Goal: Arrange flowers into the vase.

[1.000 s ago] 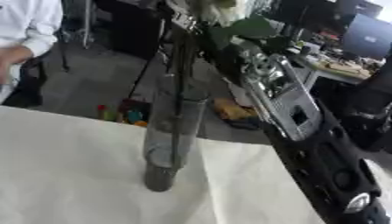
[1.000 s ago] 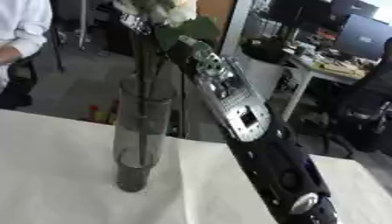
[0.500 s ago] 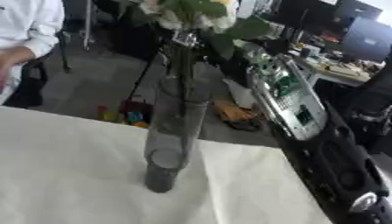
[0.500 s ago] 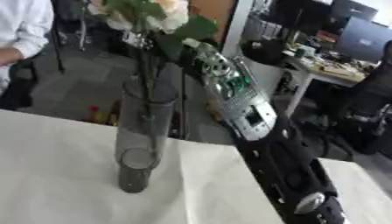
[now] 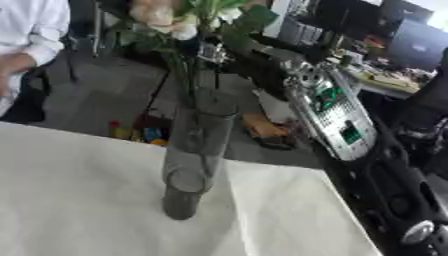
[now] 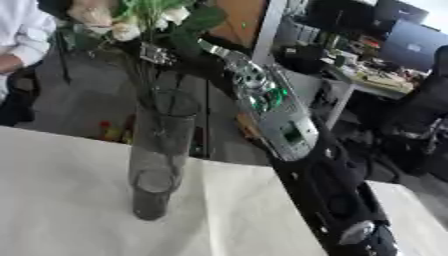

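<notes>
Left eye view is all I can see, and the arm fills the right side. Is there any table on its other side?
Observer: Yes. In the right eye view, white table shows to the right of the arm, on the side away from the vase.
Operator: Can you see more of the arm too?
Observer: Yes. Its silver joint shows whole, and the black arm runs below it to the bottom edge.

Both views are soft and blurred, with smeared edges everywhere. The light is even and quite bright, as from indoor ceiling lamps. The white table [image 5: 79, 200] looks pale and nearly washed out. The glass vase [image 5: 194, 155] gives only a faint shadow. The upper right corner is overexposed.
</notes>
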